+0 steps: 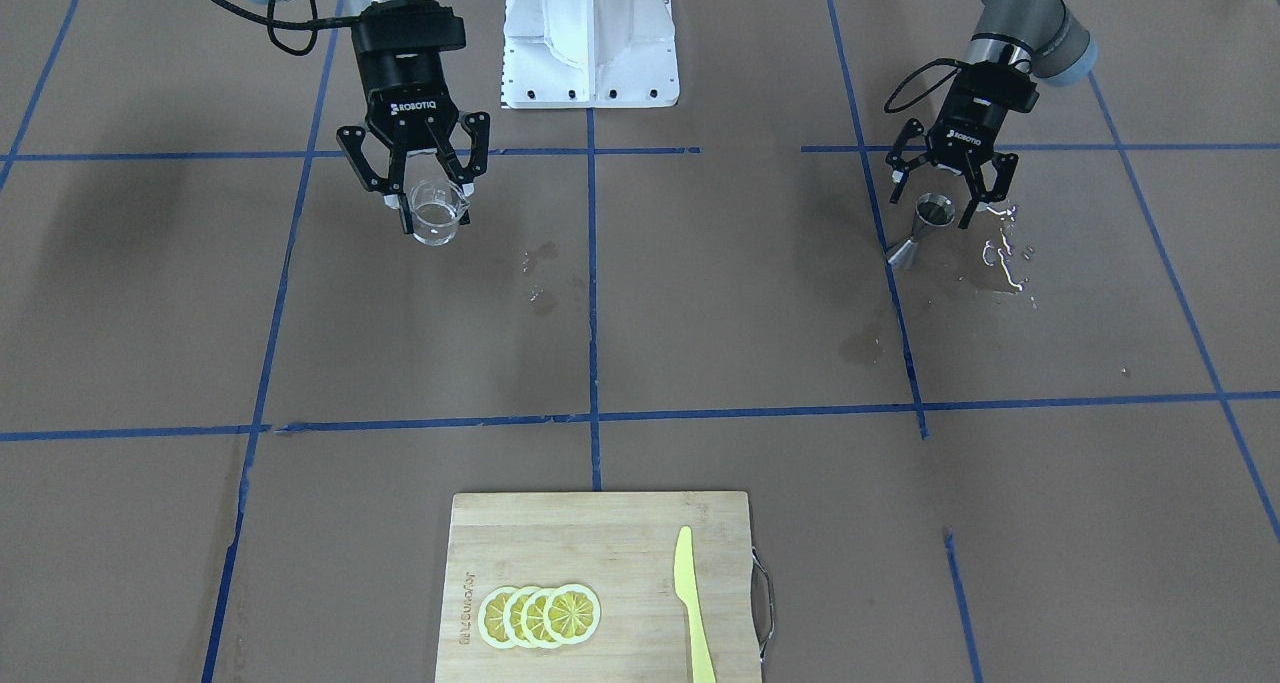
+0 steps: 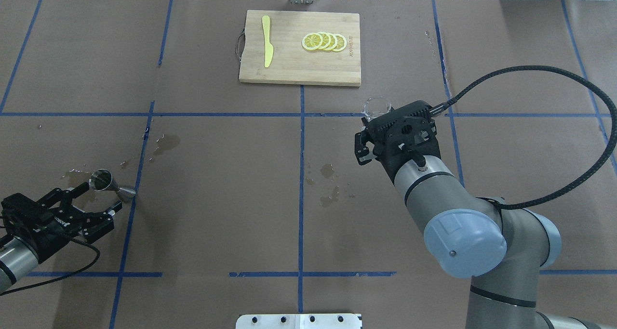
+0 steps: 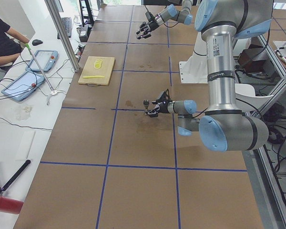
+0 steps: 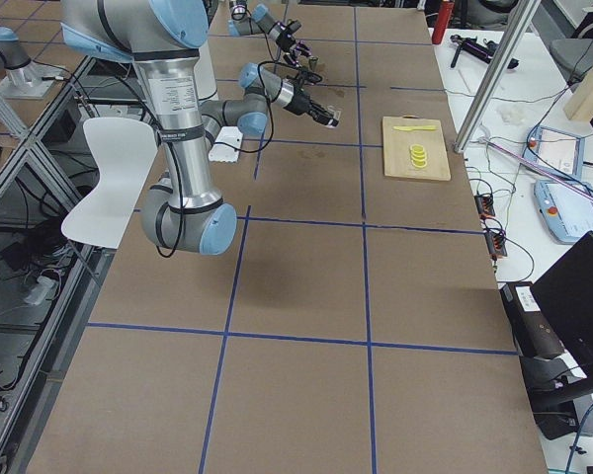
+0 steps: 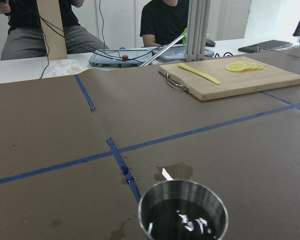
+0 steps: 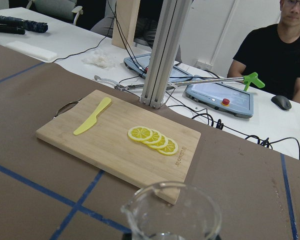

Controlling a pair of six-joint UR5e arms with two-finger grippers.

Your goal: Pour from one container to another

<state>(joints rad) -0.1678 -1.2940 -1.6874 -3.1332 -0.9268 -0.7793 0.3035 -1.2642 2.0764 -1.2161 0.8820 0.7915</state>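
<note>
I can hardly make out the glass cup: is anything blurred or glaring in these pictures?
Front-facing view: spilled liquid beside the steel jigger glares white. Right wrist view: the glass cup at the bottom edge looks soft, the cutting board behind sharp. Left wrist view: bright specks glint on the liquid in the jigger.

Bright, even overhead light; soft shadows, glare on wet paper.

Both wrist cams crop the bottoms off the small clear glass cup point(image 6: 172, 212) and the shiny steel hourglass jigger point(image 5: 183, 215).
</note>
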